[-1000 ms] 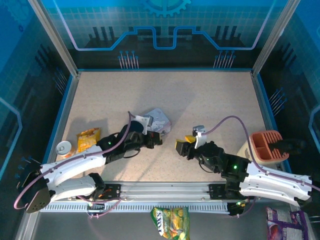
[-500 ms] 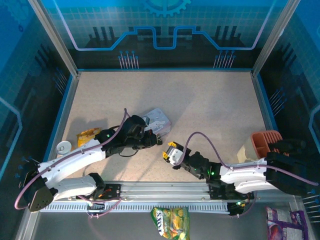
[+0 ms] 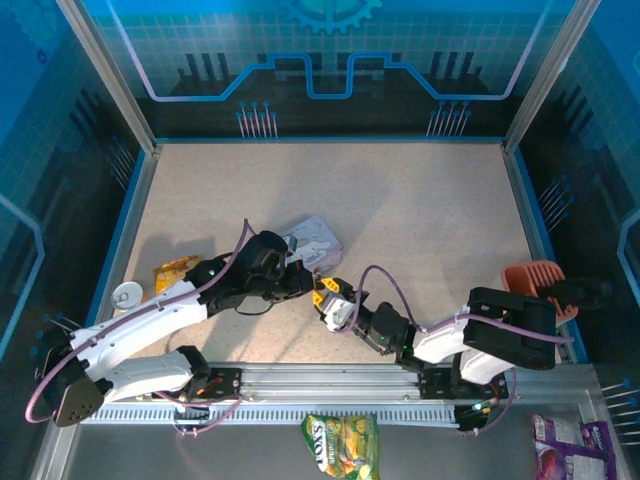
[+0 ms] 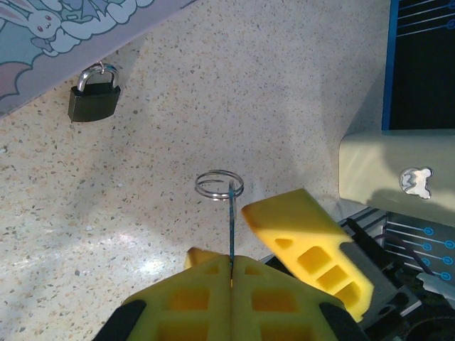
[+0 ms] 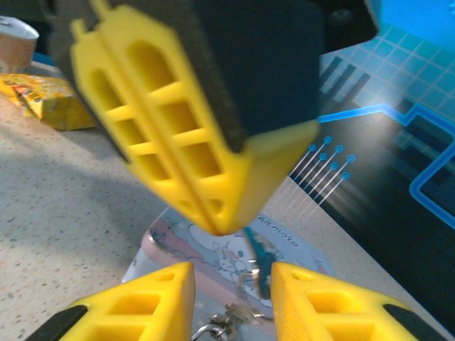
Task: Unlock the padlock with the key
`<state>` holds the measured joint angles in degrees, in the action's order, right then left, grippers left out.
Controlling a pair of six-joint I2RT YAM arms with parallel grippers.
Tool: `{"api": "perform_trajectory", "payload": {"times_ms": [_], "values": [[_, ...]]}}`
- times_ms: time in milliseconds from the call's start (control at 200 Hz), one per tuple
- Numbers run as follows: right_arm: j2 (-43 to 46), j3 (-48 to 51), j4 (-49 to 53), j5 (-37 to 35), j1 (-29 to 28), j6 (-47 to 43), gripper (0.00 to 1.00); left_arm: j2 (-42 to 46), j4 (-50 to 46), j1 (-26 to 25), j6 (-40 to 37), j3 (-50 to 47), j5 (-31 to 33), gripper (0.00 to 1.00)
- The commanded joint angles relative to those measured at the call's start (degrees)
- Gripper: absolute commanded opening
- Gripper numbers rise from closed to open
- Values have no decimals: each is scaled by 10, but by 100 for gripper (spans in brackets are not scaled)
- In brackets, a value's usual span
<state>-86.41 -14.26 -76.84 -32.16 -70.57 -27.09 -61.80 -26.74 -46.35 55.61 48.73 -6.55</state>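
Padlock (image 4: 94, 100): at the tin's (image 4: 43, 64) edge, beyond left gripper (image 4: 231, 264).
Left gripper: pinching key (image 4: 231, 220), arm stretched toward tin.
Right gripper (image 5: 229, 280): spread, near tin.

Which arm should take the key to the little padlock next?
Probably left: the left gripper is shut on the key, with the padlock ahead in its wrist view. The right gripper is open.

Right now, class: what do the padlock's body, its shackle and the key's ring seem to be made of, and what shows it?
Padlock body: probably dark-coated metal, matt, no gleam; plastic possible. Shackle: likely polished steel, bright silvery highlights. Ring: thin steel-looking wire, doubled silvery loops.
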Motion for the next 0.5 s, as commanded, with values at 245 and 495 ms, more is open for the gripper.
{"api": "perform_trajectory", "payload": {"times_ms": [245,495], "values": [[-16,-13,-47,12,35,-4,30,13,-21,-3,8,11,-15,0],[-38,-26,-47,14,39,6,20,18,-24,-2,9,9,-15,0]]}}
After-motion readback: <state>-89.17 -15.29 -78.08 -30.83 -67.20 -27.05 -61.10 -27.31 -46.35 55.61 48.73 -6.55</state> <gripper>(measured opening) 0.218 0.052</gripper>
